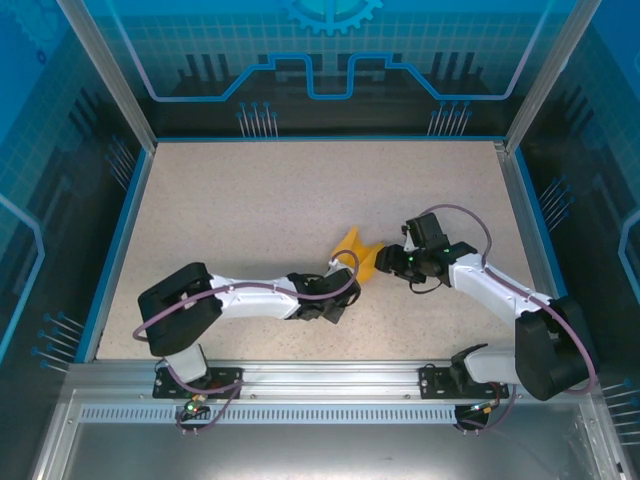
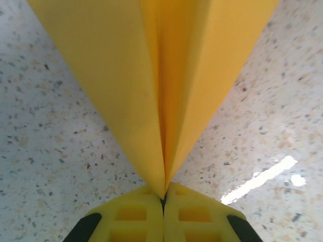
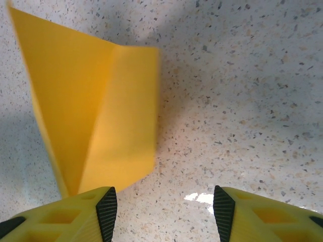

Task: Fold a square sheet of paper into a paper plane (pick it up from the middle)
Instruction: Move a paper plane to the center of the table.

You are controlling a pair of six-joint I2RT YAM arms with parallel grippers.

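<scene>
We see the left end effector (image 2: 163, 199) clenched on the sheet of paper (image 2: 161, 75), its 2 yellow fingers (image 2: 131, 217) pressed together with the crease pinched between their tips. From that pinch the orange-yellow sheet opens away in a V of 2 wings. The crease, its long axis, runs straight ahead in line with the fingers. In the top view the sheet of paper (image 1: 357, 254) sits near the middle of the speckled worktop (image 1: 250, 200), between the 2 arms, held by the left one and just beside the tips of the right one.

The right end effector (image 3: 164, 209) is released, its jaws apart with only bare worktop in the gap. In its wrist view the sheet stands ahead and off to the left of that gap, beyond the finger (image 3: 75, 219) at the left of that view, with a soft shadow on the worktop beside it. Whether the paper's far edge touches the worktop we cannot tell.

We judge that the coming move turns on this offset: the left arm has the sheet, the right is free and near, yet the paper is not lined up with its open jaws. To take a wing or press a fold, the right end effector would need to shift toward that side, or the left would need to carry the crease into the gap. The fold looks early, far short of a pointed dart.
</scene>
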